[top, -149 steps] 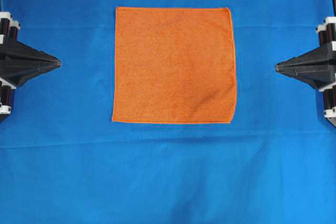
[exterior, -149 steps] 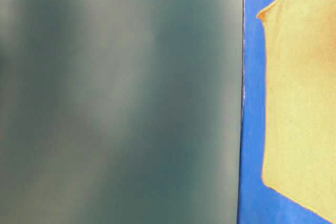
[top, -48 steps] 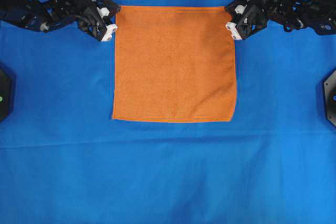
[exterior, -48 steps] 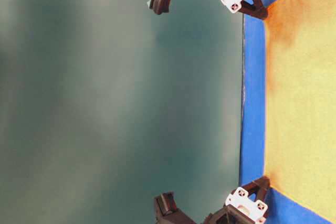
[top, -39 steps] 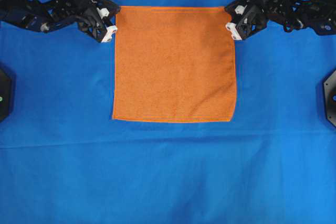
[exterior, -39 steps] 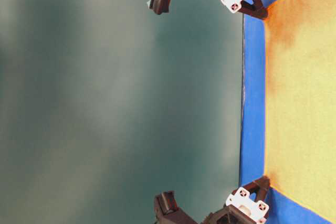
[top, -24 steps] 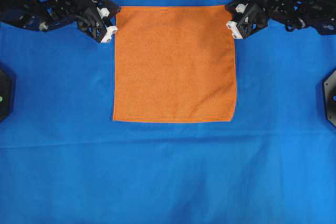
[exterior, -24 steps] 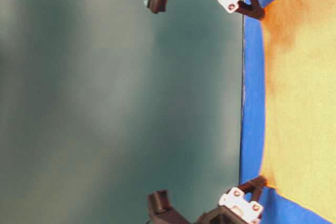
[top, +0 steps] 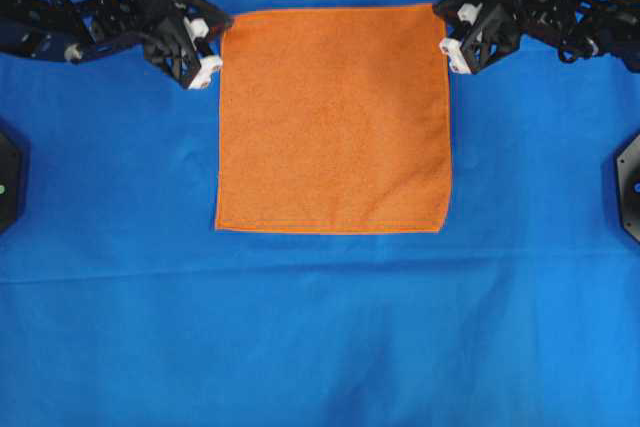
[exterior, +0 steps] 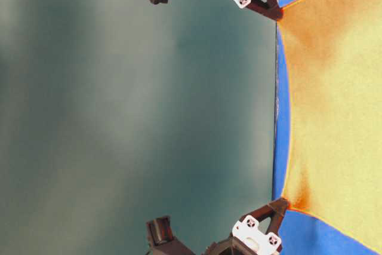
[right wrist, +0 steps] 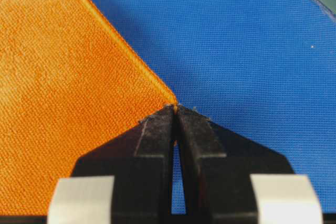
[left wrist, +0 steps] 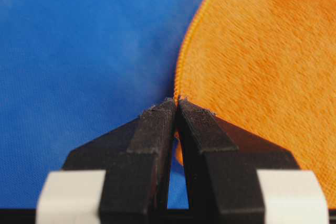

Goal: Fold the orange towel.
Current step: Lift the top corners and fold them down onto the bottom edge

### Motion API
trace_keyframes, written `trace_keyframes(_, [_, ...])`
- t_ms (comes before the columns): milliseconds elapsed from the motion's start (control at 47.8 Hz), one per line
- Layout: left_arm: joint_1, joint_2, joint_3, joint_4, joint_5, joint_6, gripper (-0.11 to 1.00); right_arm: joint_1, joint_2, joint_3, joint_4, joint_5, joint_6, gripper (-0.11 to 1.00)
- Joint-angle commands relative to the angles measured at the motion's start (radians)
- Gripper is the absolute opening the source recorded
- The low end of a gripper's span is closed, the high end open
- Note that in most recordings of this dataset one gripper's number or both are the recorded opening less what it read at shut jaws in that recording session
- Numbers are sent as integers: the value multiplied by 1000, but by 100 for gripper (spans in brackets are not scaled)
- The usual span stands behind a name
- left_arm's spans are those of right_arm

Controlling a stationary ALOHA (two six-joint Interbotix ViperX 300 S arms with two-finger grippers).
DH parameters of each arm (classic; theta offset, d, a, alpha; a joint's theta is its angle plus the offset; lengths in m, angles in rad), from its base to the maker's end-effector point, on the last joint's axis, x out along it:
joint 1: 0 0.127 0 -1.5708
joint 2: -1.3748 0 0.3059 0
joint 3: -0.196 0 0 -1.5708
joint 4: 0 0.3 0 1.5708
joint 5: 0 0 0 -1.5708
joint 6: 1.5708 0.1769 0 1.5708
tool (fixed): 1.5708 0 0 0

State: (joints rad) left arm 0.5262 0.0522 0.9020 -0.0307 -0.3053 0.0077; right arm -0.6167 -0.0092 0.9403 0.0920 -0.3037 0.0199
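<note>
The orange towel [top: 333,119] lies spread out square on the blue cloth, with its far edge raised off the surface. My left gripper [top: 221,35] is shut on the towel's far left corner. In the left wrist view the gripper [left wrist: 176,100] pinches the hem of the towel [left wrist: 262,51]. My right gripper [top: 444,25] is shut on the far right corner. In the right wrist view the gripper [right wrist: 176,107] pinches the tip of the towel [right wrist: 68,77]. The table-level view shows the towel [exterior: 334,106] stretched between both lifted corners.
A blue cloth [top: 320,327] covers the whole table, with a faint crease line across it just in front of the towel. Black arm bases sit at the left edge [top: 6,187] and the right edge [top: 630,187].
Both grippers have risen with the far corners pinched, lifting the towel's far edge off the cloth. The right gripper has also shifted a little outward. The near edge has not moved.
</note>
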Motion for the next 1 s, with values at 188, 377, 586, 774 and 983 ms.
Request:
trace_keyframes(188, [-112,-132,35,2,109,-2,1,129,-123,41,15,69,25,1])
trace_keyframes(377, [-247,-213,92,2,167,-23,1,273,-244,112,20,124,86,1])
trace_keyframes(586, [-446,-229,123,2,176,-75,1,436,-351,179,20,160,169,1])
trace_keyframes(774, [-572,-229,123,2,176,-190,1,565,-360,190,21,175,247,1])
trace_keyframes(983, [-650,-222,120,2,189,-267,1,649,-318,169,21,181,278,1])
